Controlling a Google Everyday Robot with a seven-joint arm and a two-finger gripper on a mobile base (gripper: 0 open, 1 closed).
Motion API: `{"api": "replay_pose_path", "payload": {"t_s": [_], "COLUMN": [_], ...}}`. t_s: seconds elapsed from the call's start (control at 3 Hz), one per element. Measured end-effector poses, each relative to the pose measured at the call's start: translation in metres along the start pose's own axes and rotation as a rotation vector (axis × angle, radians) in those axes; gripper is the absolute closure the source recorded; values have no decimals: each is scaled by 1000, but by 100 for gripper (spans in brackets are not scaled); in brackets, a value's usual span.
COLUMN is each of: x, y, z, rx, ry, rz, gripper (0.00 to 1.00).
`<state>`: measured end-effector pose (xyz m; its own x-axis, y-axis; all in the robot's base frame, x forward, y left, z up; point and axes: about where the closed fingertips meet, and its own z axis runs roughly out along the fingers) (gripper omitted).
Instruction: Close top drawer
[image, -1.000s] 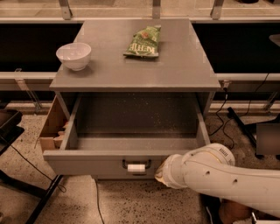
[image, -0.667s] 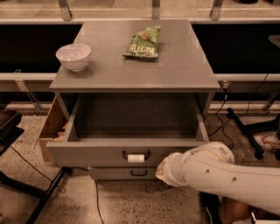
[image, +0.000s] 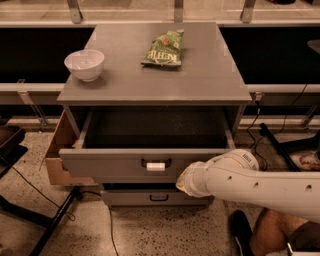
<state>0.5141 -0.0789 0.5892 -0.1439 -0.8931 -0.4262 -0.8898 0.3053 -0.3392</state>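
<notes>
The top drawer (image: 120, 163) sits in the middle of the frame, pulled partway out of the grey cabinet (image: 239, 114). Its deep, dark inside is open to view and looks empty. Its flat grey front faces the lower edge of the frame, and the small black handle (image: 156, 165) with its strip of white tape is at the centre of that front.

The gripper (image: 182, 180) is at the lower right part of the drawer front, just right of and below the handle. It seems to be pressed against the panel rather than hooked on the handle. Whether it is open or closed cannot be told, and it does not appear to be holding anything. The white arm (image: 250, 182) reaches in from the lower right corner, roughly across the drawer's travel. The gripper against the panel suits a flat push inward, which is probably why it is placed there.

Below the top drawer is a lower drawer (image: 150, 197) with a plain black handle, and it is slightly open. On the tabletop (image: 200, 75) above, a white bowl (image: 85, 64) stands at upper left and a green snack bag (image: 162, 48) lies near the centre. Both are well clear of the drawer. A cardboard box (image: 56, 152) rests against the cabinet's left side.
</notes>
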Motion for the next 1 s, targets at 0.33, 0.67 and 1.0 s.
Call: {"api": "replay_pose_path", "payload": {"t_s": [0.33, 0.67, 1.0], "x": [-8, -13, -18], "y": [-26, -43, -63], "z": [17, 28, 42], "rx": [10, 15, 16], "ry": [-17, -25, -32], "rz": [-18, -33, -47], "gripper": [100, 100, 100]}}
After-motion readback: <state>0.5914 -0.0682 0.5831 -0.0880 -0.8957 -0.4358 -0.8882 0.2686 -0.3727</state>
